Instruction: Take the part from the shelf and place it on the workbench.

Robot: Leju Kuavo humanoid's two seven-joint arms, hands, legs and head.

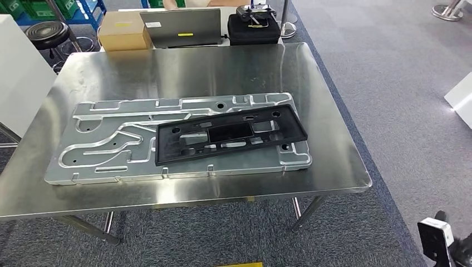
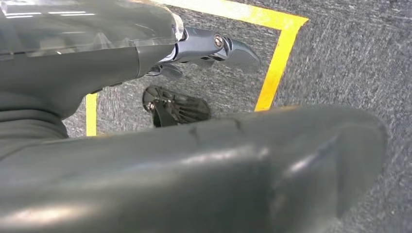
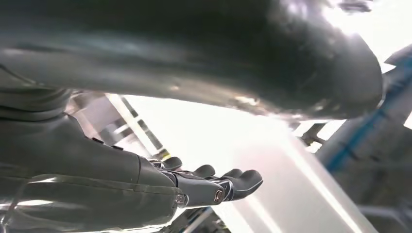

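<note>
Matte black part lies on ribbed aluminium plate; both hands empty, fingers extended.

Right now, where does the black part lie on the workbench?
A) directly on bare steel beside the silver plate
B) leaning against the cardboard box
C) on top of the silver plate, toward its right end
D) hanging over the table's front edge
C: in the head view the black part lies flat on the silver plate, covering its right portion, on the workbench.
</note>
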